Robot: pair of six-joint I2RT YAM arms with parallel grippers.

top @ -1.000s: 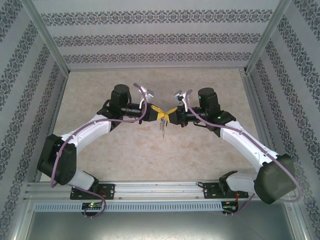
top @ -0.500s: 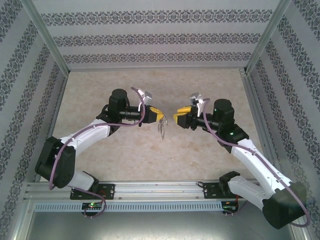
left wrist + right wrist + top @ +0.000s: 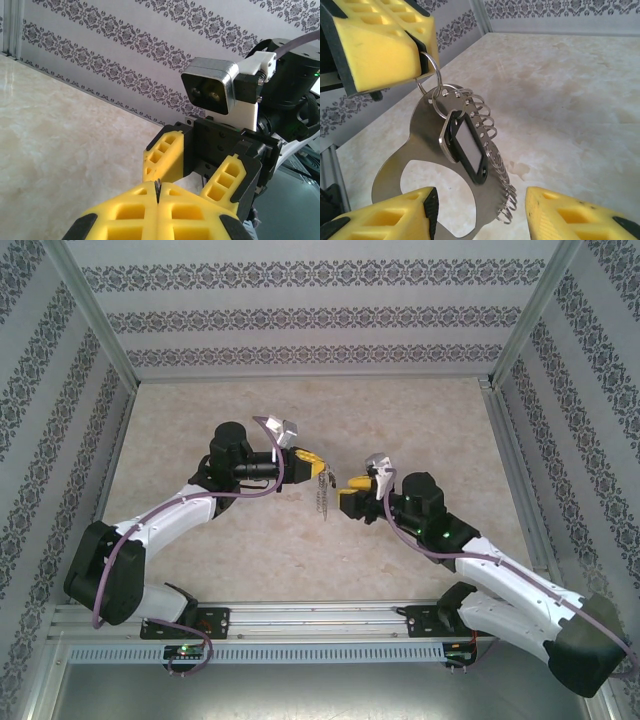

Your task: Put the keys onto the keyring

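The keyring, a flat grey metal loop with a fringe of small wire rings down one edge, hangs above the table. My left gripper is shut on a split ring at its top. A key tag with a black rim hangs from a ring against the plate. In the left wrist view only a thin metal edge of the keyring shows between the pressed yellow fingers. My right gripper is open, its fingers either side of the keyring's lower end and apart from it. From above, the right gripper sits just right of the dangling keyring.
The marble-patterned table lies under both arms. Patterned walls close off the back and sides. An aluminium rail runs along the near edge, where the arm bases are mounted.
The right gripper has let go, opened and drawn back from the left gripper, then swung nearer and lower beside the keyring. The left gripper has kept its grip and shifted slightly left.
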